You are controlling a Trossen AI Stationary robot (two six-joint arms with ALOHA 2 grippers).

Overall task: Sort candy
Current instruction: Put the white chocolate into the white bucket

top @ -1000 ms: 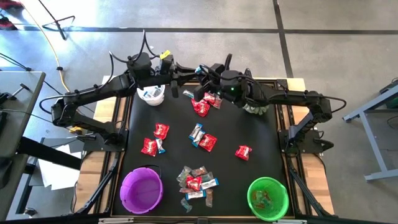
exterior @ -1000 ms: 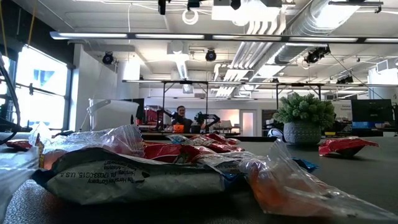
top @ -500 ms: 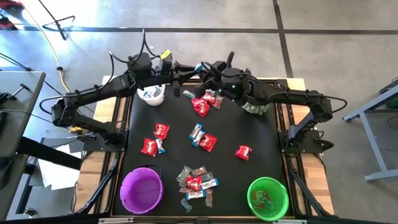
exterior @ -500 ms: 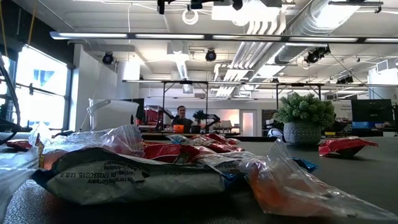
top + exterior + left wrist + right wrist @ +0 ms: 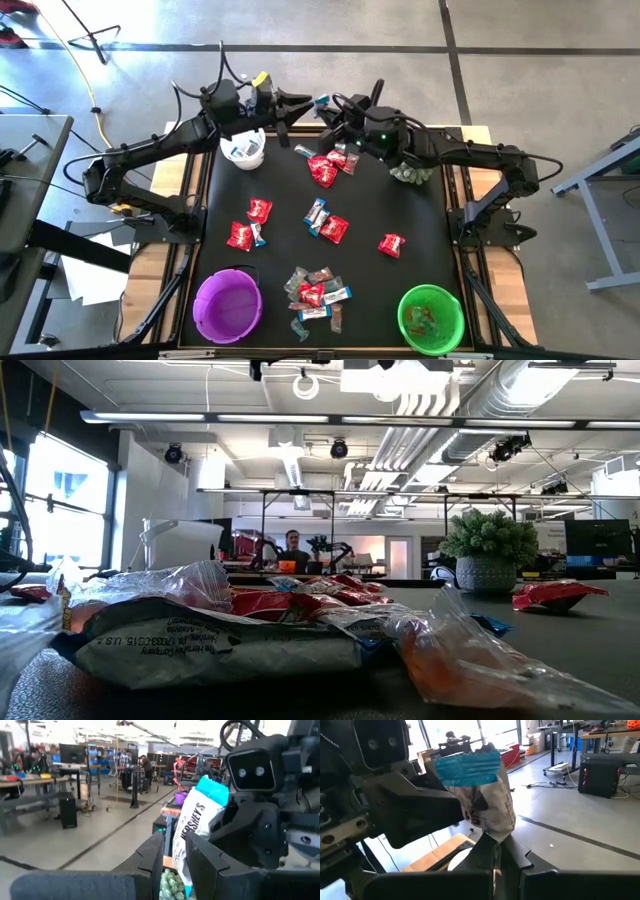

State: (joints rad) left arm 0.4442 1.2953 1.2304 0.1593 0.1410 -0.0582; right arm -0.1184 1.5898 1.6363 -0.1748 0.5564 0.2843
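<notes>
A blue-and-white mini bar [image 5: 322,102] hangs in the air above the table's far edge, between my two grippers. My left gripper [image 5: 300,106] comes at it from the left and my right gripper [image 5: 335,110] from the right, and only the right one is shut on it. It shows upright in the left wrist view [image 5: 192,830] and in the right wrist view [image 5: 485,805]. Red packets [image 5: 322,172] and other candy lie loose on the black mat. A mixed heap [image 5: 315,290] lies near the near edge. My left gripper is open just short of the bar, coming level from the table's left. The bar stands upright, its blue end [image 5: 212,790] above the fingers. A thin gap shows beside one finger [image 5: 152,857]. My right gripper pinches the bar's white bottom seam [image 5: 497,836] between its two fingers, coming from the table's right. The bar rises above the fingers, lifted clear, with its blue end [image 5: 467,767] on top.
A white bowl [image 5: 243,152] with blue-and-white bars stands at the far left. A purple bowl [image 5: 228,305] is near left and a green bowl [image 5: 431,318] near right. A spiky potted plant [image 5: 410,172] stands under the right arm. Candy wrappers [image 5: 230,630] fill the low view's foreground.
Both grippers have shifted a little toward the table's far edge and upward, the right one carrying the blue-and-white bar. The candy on the mat has stayed where it was.
</notes>
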